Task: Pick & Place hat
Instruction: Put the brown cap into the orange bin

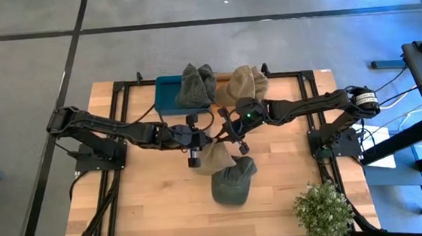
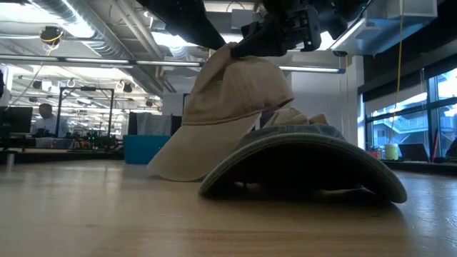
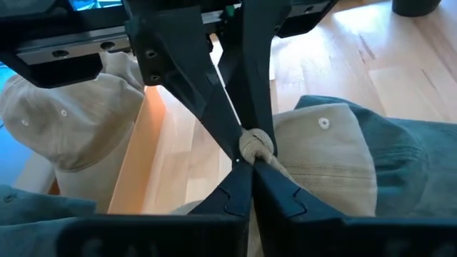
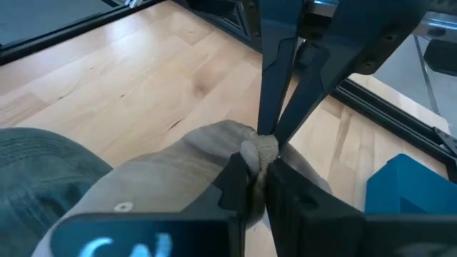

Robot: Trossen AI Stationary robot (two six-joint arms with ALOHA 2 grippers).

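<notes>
You're mid-task, by my read: the tan hat [image 1: 214, 158] is pinched and partly raised off the table [image 1: 142, 206], but not carried anywhere yet. In the low view its crown is pulled up while its brim edge looks to be touching the wood, leaning over the green hat [image 1: 231, 183] just beside it toward the near edge. So pick is about done; transport + place are left.

Containers: one teal bin [image 1: 166, 96] and one orange bin side by side at the far side of the table. A 2nd green hat [image 1: 196, 85] lies over the teal one's rim, part in, part out; a 2nd tan hat [image 1: 241, 84] sits next to that, in the orange bin. Nothing else shows inside.

Grippers: both meet at the same spot. Left gripper [image 3: 246, 165] is closed narrow on a bunched fold of the tan hat's crown; right gripper [image 4: 258, 168] is clamped on that same fold from the opposite side. Fingers of the two cross nearly tip to tip.
</notes>
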